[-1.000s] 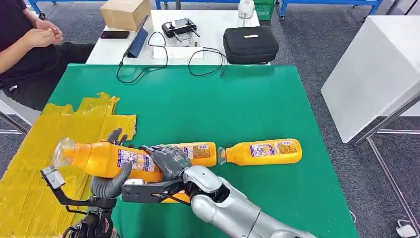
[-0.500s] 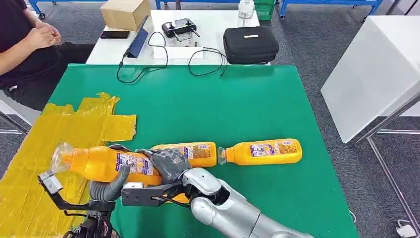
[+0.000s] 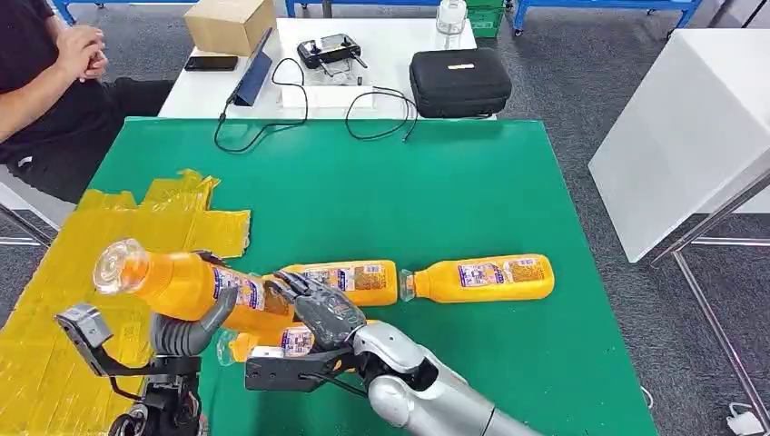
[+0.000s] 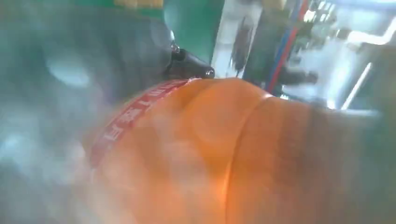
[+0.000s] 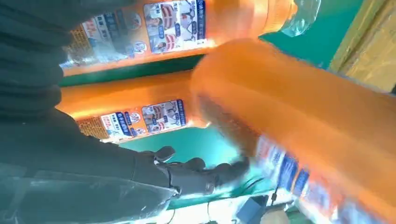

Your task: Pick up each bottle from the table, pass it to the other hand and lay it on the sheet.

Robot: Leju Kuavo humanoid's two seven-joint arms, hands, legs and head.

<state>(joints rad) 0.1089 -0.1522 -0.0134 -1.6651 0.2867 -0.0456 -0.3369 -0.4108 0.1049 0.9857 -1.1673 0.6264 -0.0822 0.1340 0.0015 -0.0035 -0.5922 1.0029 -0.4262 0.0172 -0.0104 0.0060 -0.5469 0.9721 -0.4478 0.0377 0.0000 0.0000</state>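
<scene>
Mid-handover above the green table (image 3: 472,191): the left hand (image 3: 186,329) grips an orange bottle (image 3: 182,282); the right hand (image 3: 313,304) rests open-fingered against it. Three bottles wait; none lies on the yellow sheet (image 3: 82,263).

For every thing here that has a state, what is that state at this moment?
Held bottle: lifted off the table, tilted, gripped by the left hand.
Right hand: fingers spread, holding nothing.
Three bottles on green table: lying on their sides.
Yellow sheet: crumpled, no bottle on it.
</scene>
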